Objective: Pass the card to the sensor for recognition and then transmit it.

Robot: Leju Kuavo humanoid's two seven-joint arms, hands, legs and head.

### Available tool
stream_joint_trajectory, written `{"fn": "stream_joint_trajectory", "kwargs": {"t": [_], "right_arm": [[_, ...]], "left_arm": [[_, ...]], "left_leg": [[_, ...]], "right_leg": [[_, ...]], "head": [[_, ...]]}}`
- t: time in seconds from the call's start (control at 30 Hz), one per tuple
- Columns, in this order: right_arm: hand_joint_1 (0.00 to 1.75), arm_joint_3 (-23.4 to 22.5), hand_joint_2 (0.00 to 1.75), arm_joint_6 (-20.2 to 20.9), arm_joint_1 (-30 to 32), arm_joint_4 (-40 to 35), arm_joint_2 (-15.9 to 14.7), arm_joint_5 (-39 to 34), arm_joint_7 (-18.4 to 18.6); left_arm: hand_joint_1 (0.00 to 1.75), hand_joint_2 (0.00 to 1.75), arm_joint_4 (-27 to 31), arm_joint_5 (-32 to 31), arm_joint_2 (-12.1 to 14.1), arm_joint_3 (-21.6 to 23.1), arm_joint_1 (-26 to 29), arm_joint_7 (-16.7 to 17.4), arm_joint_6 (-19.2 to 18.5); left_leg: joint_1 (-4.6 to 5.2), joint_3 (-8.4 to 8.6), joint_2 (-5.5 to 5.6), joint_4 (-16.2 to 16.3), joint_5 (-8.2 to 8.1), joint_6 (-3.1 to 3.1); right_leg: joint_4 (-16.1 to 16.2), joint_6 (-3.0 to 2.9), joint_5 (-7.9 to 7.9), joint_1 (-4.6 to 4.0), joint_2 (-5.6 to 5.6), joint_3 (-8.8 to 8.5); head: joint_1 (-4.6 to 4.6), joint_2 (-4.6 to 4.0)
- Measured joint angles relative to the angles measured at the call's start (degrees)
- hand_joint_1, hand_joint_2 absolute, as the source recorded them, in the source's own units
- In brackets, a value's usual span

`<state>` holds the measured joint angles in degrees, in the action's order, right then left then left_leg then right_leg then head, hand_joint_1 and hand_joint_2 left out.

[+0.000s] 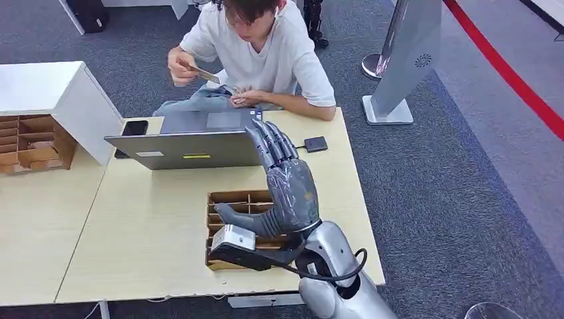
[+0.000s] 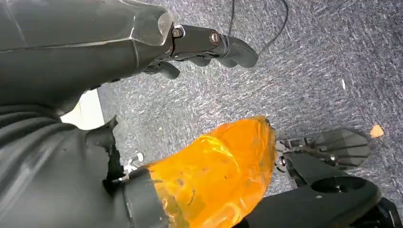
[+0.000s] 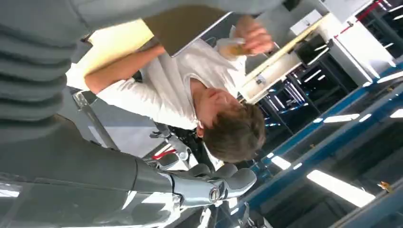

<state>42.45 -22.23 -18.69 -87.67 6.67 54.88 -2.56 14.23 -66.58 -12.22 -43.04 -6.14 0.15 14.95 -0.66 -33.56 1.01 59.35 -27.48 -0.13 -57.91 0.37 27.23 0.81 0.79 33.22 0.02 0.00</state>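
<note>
A person seated across the table [image 1: 146, 226] holds the card [image 1: 205, 75] up in one hand, away from me; the card [image 3: 234, 48] also appears in the right wrist view. My right hand [image 1: 287, 186] hovers above the wooden divided card box [image 1: 234, 199], fingers stretched toward the laptop [image 1: 189, 149], holding nothing. Its fingers [image 3: 223, 180] are empty in the wrist view too. A small black square sensor [image 1: 315, 143] lies on the table just right of the laptop, a cable leading to it. My left hand [image 2: 199, 45] hangs over grey carpet with nothing in it.
A black phone [image 1: 135, 127] lies left of the laptop. A white cabinet with wooden compartments [image 1: 46, 113] stands on the adjoining table at far left. A grey-white kiosk stand [image 1: 406, 60] rises on the carpet beyond the table's right corner.
</note>
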Motion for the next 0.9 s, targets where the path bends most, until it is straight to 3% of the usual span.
{"fn": "stream_joint_trajectory", "kwargs": {"t": [0.07, 0.1, 0.73, 0.9], "right_arm": [[0.0, 0.2, 0.0, 0.02, 0.48, -0.92, -0.22, -0.57, -0.55], [0.0, 0.31, 1.75, 0.02, 0.76, -1.47, -0.33, -0.99, -0.72], [0.0, 1.57, 1.75, 0.07, 3.59, -3.19, -1.71, -4.72, -3.17], [0.0, 2.95, 1.75, 0.04, 5.52, -1.88, -3.43, -5.86, -4.44]], "left_arm": [[0.0, 0.0, 0.0, 0.35, 0.04, 0.0, 0.06, -0.13, 0.11], [0.0, 0.0, 0.0, 0.46, 0.07, 0.0, 0.07, -0.17, 0.18], [0.0, 0.0, 0.0, 1.86, 0.09, 0.0, 0.47, -0.83, 0.68], [0.0, 0.0, 0.0, 2.62, 0.28, 0.0, 0.87, -1.03, 1.14]], "left_leg": [[0.0, 0.0, 0.0, 0.0, 0.0, 0.0], [0.0, 0.0, 0.0, 0.0, 0.0, 0.0], [0.0, 0.0, 0.0, 0.0, 0.0, 0.0], [0.0, -0.01, 0.0, 0.0, -0.01, 0.01]], "right_leg": [[0.0, 0.0, 0.0, 0.0, 0.0, 0.0], [0.0, 0.0, 0.0, 0.0, 0.0, 0.0], [0.0, 0.0, 0.0, 0.0, 0.0, 0.0], [0.0, 0.0, 0.0, 0.0, -0.01, 0.0]], "head": [[-0.02, 0.0], [0.0, 0.0], [-0.02, 0.0], [0.0, 0.0]]}}
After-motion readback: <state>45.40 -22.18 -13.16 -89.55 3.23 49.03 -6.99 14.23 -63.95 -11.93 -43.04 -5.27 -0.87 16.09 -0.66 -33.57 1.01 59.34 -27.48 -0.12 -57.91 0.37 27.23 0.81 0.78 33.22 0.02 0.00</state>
